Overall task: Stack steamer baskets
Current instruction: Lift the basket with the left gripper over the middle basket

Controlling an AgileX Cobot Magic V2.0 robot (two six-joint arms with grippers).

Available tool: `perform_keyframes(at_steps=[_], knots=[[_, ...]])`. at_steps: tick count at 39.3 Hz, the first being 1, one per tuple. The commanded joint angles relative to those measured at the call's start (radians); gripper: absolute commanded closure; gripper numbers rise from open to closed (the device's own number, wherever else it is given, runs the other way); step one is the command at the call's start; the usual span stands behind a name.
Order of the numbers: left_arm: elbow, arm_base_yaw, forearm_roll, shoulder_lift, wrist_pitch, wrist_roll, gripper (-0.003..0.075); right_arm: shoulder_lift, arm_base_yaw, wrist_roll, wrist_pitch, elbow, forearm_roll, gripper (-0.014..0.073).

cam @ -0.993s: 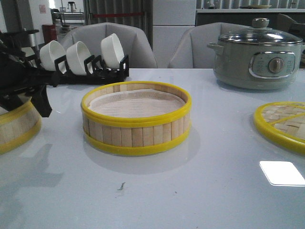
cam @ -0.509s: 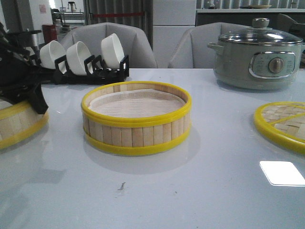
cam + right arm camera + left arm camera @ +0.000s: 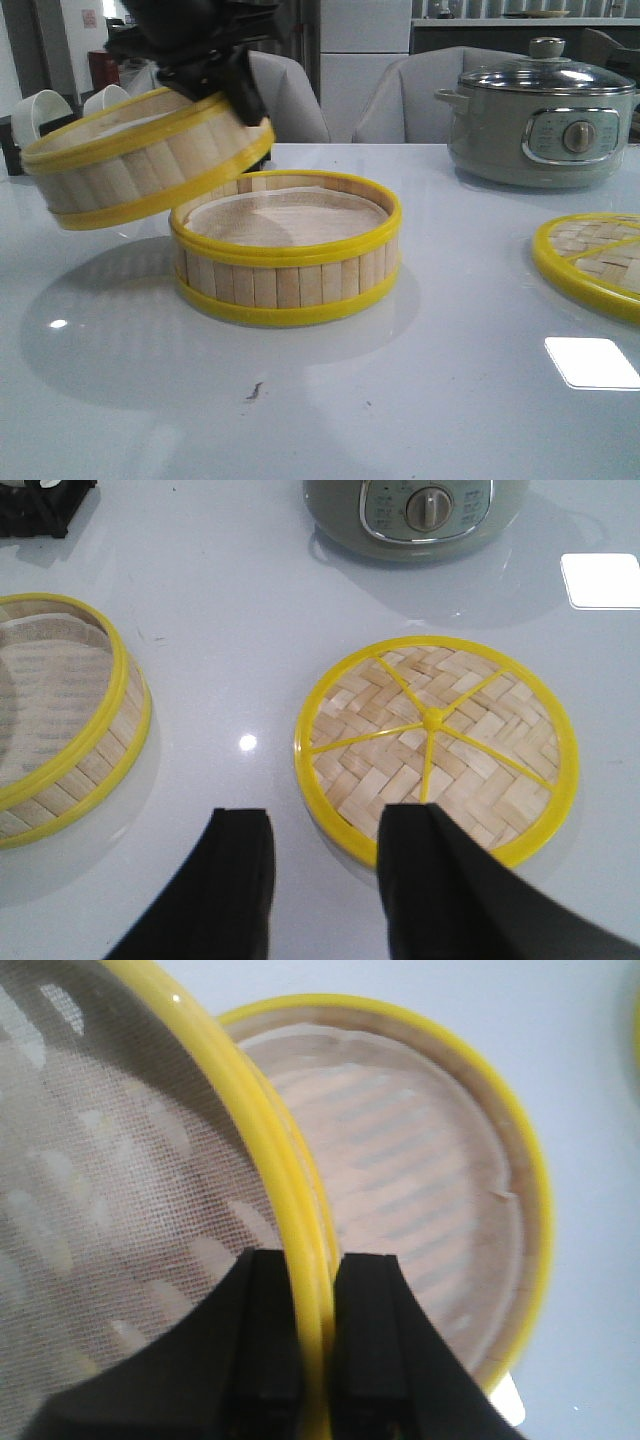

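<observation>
Bamboo basket, held: the lifted steamer basket [image 3: 148, 157] hung tilted in the upper left of the front view, its lower right edge over the left rim of the second one, clear of the bench [image 3: 450, 400].
Left gripper: the left gripper [image 3: 312, 1290] pinched the yellow rim of the lifted steamer basket, one finger inside against the white mesh liner [image 3: 110, 1180] and one outside; in the front view it showed as a dark mass at the top of the frame.
Bamboo basket, resting: the second steamer basket [image 3: 287, 250] sat flat on the bench at centre frame, white liner visible inside; the wrist view showed it partly beneath the held rim.
Right gripper: the right gripper [image 3: 325, 880] hovered with its fingers spread, holding nothing, at the lower middle of its own view.
Lid: the woven bamboo lid [image 3: 437, 745], with yellow rim, spokes and knob, lay flat on the bench at the right edge of the front view.
Background: an electric cooker [image 3: 540, 110] with a glass lid stood at upper right; white bowls [image 3: 45, 108] showed at upper left.
</observation>
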Motion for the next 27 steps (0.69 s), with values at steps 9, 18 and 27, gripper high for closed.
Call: perform_keyframes(at_steps=[9,18,27], knots=[[-0.043,-0.193,-0.015,-0.007,-0.114,-0.005,0.0632,-0.003,0.000,-0.003,-0.071,-0.033,0.000,0.0223],[-0.071,-0.210,-0.020,0.083,-0.125,-0.005,0.0632,-0.003,0.000,-0.003,-0.071,-0.033,0.000,0.0223],[-0.156,-0.214,-0.022,0.134,-0.117,-0.005,0.0632,-0.003,0.000,-0.003,-0.071,-0.033,0.000,0.0223]])
